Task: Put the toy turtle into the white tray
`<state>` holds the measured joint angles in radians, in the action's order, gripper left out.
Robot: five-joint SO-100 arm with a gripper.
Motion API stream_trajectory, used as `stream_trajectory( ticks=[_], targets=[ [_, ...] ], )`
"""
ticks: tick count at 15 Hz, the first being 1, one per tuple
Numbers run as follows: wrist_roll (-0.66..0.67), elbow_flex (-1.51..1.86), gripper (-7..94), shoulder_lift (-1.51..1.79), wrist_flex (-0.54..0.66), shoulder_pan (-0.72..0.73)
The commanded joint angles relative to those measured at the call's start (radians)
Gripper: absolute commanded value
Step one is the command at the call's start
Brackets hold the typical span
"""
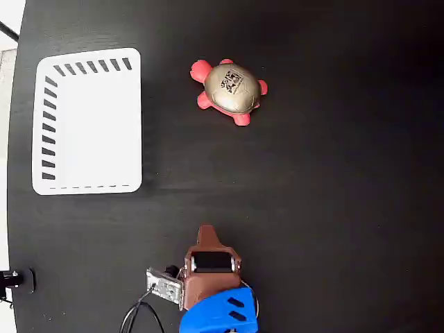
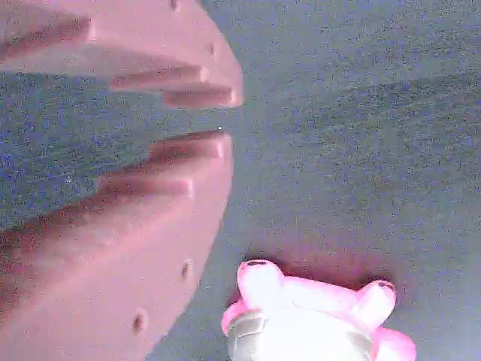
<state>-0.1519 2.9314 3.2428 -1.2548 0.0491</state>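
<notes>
The toy turtle (image 1: 231, 89), with a beige-gold shell, dark printed marks and red-pink head and legs, lies on the black table at the upper middle of the fixed view. In the wrist view the turtle (image 2: 308, 323) shows at the bottom edge, partly cut off. The white tray (image 1: 90, 118) lies empty at the upper left, well apart from the turtle. My brown gripper (image 1: 206, 230) sits low at the bottom centre, far below both, pointing up the picture. Its fingertips (image 2: 228, 119) nearly meet with nothing between them.
The black table (image 1: 333, 194) fills the fixed view. A blue arm segment (image 1: 222, 312) and cables (image 1: 139, 316) sit at the bottom edge behind the gripper. A small black part (image 1: 14, 279) stands at the left table edge.
</notes>
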Motion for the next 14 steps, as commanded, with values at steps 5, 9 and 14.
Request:
stream_trajectory(
  ticks=[5,9,14],
  targets=[
    [-0.009,-0.008,0,0.008,-0.005,0.017],
    [-0.008,-0.008,0,0.008,-0.005,0.020],
    [-0.002,-0.008,0,0.008,-0.005,0.026]
  ],
)
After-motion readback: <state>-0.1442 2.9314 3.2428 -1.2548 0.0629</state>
